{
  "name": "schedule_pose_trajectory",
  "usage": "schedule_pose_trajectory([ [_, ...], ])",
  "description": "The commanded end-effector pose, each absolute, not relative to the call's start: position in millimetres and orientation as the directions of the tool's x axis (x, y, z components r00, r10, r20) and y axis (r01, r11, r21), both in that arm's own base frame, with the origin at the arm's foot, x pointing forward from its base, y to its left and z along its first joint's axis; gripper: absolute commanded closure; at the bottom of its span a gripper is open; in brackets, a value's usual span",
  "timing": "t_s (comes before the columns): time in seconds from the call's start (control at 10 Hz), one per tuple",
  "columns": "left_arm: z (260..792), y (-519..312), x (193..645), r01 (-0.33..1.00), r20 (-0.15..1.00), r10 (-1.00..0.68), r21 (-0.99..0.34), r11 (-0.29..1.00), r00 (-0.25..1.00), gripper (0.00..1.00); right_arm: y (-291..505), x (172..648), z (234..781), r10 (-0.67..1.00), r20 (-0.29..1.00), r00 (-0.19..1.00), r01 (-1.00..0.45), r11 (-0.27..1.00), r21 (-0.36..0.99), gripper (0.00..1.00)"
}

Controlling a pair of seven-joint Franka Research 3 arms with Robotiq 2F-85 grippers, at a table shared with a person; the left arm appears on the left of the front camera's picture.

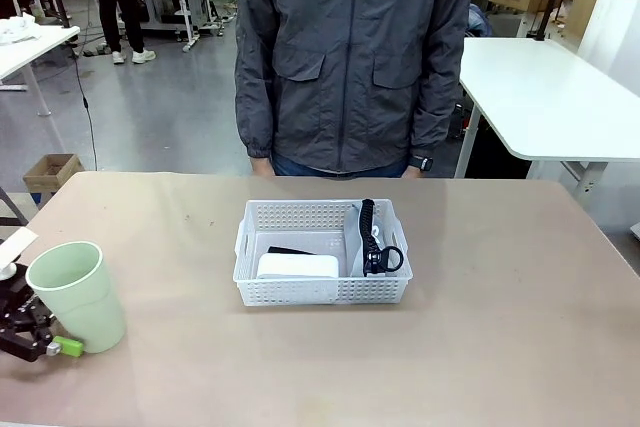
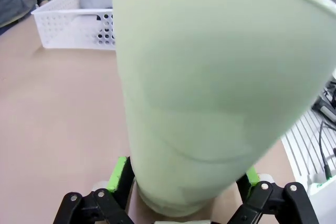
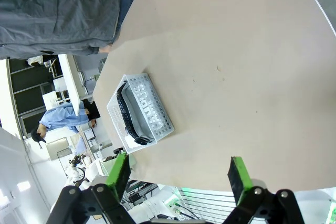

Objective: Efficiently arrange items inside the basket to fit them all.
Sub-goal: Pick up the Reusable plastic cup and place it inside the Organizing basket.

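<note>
Left pincer (image 1: 45, 347) sits low at the near-left corner of the tabletop (image 1: 500, 347), fingers level and pointing right. One green pad (image 1: 68, 347) shows in the front view against the base of the pale green cup (image 1: 75, 292). In the left wrist view the cup (image 2: 210, 87) stands between both pads (image 2: 118, 174), which flank its bottom section on either side; the left pincer (image 2: 184, 182) is closed on the cup. Cup is upright, mouth up, its foot on or just above the tabletop; cannot tell which.

Right pincer (image 3: 178, 174), in its own wrist view, is held well above the tabletop (image 3: 252, 77) with jaws spread wide and nothing between the pads; it looks down on the surface from a distance.

White basket (image 1: 322, 252) stands at the middle of the tabletop, well apart from the cup, on the person's side of centre. Inside: white rounded device (image 1: 298, 266) at near-left, a black stapler (image 1: 290, 249) just behind it, mostly hidden, and the grey pouch (image 1: 357, 247) upright along the right wall with its black strap (image 1: 368, 232) draped over the top. Basket (image 3: 142, 111) and strap (image 3: 125, 114) also show in the right wrist view.

Person (image 1: 355, 57) stands at the far edge, grey jacket, arms hanging at the sides.
</note>
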State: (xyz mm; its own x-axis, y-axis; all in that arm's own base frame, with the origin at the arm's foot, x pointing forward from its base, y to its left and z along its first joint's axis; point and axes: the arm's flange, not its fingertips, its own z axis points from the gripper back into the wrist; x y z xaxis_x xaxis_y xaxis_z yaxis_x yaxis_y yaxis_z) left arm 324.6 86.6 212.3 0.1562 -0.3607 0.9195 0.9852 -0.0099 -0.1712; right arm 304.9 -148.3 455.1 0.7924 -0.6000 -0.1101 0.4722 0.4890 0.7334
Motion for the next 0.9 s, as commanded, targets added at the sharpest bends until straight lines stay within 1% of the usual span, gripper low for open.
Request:
schedule_pose_trajectory([
  [0.0,215.9,53.3,288.9,0.991,0.952,-0.277,-0.136,-0.001,0.131,0.00,-148.0,305.8,455.1,-0.598,-0.109,0.794,0.468,0.485,0.739,0.00],
  [0.4,232.2,52.1,286.3,0.983,0.978,-0.110,-0.174,0.056,0.179,0.00,-148.0,305.8,455.1,-0.598,-0.109,0.794,0.468,0.485,0.739,0.00],
  [0.8,233.4,50.7,283.5,0.987,0.984,-0.072,-0.159,0.037,0.161,0.00,-148.0,305.8,455.1,-0.598,-0.109,0.794,0.468,0.485,0.739,0.00],
])
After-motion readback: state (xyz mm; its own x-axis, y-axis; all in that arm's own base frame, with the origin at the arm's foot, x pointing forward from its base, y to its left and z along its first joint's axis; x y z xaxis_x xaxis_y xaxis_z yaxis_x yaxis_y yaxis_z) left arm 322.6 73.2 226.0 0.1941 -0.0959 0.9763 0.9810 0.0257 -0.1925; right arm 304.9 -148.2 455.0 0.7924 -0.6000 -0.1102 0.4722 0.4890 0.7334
